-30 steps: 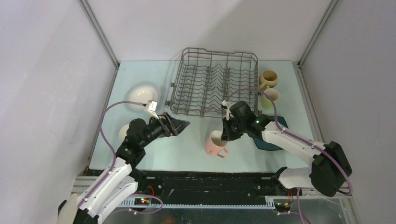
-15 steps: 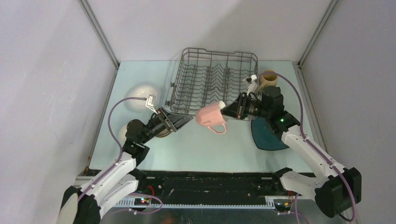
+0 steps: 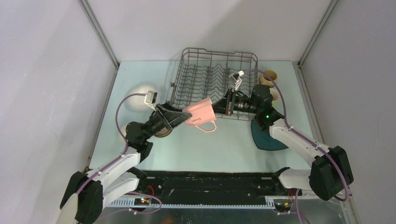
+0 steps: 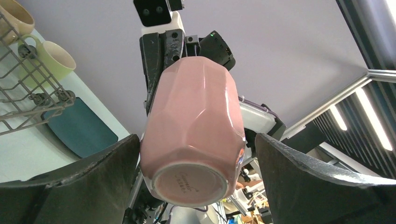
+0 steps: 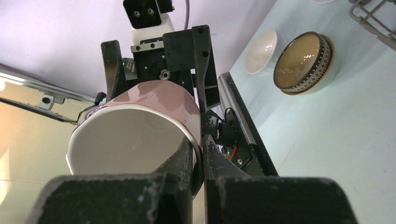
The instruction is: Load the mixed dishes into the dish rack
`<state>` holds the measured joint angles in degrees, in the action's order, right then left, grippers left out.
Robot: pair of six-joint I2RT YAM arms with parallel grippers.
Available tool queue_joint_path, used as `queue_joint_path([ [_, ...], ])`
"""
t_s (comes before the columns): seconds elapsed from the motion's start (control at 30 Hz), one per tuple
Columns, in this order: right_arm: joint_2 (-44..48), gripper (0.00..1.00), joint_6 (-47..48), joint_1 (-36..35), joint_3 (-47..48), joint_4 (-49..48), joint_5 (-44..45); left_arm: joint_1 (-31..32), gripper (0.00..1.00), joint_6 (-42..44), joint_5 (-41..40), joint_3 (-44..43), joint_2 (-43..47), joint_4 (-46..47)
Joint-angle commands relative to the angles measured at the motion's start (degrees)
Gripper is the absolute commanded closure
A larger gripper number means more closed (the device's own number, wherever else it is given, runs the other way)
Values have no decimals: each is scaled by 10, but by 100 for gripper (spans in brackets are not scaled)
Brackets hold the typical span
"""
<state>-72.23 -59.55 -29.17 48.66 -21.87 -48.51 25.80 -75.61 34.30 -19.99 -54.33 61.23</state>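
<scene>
Pinching rim of pink faceted ceramic mug [image 3: 198, 115] w/ R gripper [image 3: 223, 105], mug lying sideways in air; L gripper [image 3: 180, 118] spread wide, straddling mug's base end.

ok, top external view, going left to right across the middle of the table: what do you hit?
large white bowl → left gripper, open → pink mug → right gripper, shut on the mug's rim → dark teal plate
</scene>
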Motion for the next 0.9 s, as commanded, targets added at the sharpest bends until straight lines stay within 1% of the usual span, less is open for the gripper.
queue_joint_path([
  [0.0, -6, 100, -48, -11, 12, -109, -11, 9, 2, -6, 13, -4, 0, 28],
  [0.2, -27, 100, -54, -18, 12, -131, -4, 16, 1, -3, 24, -12, -9, 18],
  [0.23, -30, 100, -54, -20, 12, -131, -4, 16, 5, -3, 26, -12, -11, 21],
  [0.27, -31, 100, -50, -21, 11, -129, -4, 16, 17, -3, 26, -12, -11, 23],
  [0.3, -33, 100, -48, -21, 12, -126, -4, 16, 25, -3, 26, -12, -11, 24],
  [0.33, -33, 100, -42, -22, 12, -116, -3, 16, 43, -3, 26, -12, -11, 24],
  [0.37, -32, 95, -37, -21, 12, -111, 0, 16, 52, -2, 26, -12, -11, 23],
  [0.4, -31, 82, -24, -20, 12, -94, 2, 16, 72, -1, 26, -12, -10, 23],
  [0.43, -25, 75, -14, -16, 12, -82, 9, 14, 81, 0, 26, -12, -9, 20],
  [0.47, -13, 62, 13, -13, 12, -42, 26, 12, 94, 2, 26, -11, -7, 17],
  [0.5, -4, 56, 30, -8, 12, -18, 40, 6, 97, 2, 25, -7, -3, 12],
  [0.53, 14, 47, 67, -4, 12, 38, 69, 2, 99, 1, 24, -4, 4, 11],
  [0.57, 23, 44, 84, 4, 12, 61, 82, -8, 100, 1, 22, 4, 8, 7],
  [0.6, 40, 39, 116, 12, 11, 106, 105, -14, 100, 2, 22, 8, 17, 1],
  [0.63, 47, 36, 130, 17, 11, 127, 114, -26, 100, 5, 22, 14, 22, -4],
  [0.67, 59, 30, 153, 28, 11, 165, 130, -32, 100, 8, 23, 17, 33, -21],
  [0.7, 64, 27, 175, 33, 11, 181, 137, -43, 100, 19, 26, 19, 38, -32],
  [0.73, 74, 22, 186, 44, 10, 206, 151, -47, 100, 26, 27, 19, 50, -63],
  [0.77, 79, 19, 202, 49, 8, 223, 158, -57, 100, 47, 28, 16, 58, -81],
  [0.8, 88, 14, 209, 61, 3, 247, 169, -62, 100, 59, 26, 14, 73, -127],
  [0.83, 92, 12, 218, 68, 0, 255, 178, -71, 100, 85, 25, 5, 82, -154],
  [0.87, 100, 7, 221, 79, -4, 278, 205, -76, 100, 100, 21, -2, 101, -208],
])
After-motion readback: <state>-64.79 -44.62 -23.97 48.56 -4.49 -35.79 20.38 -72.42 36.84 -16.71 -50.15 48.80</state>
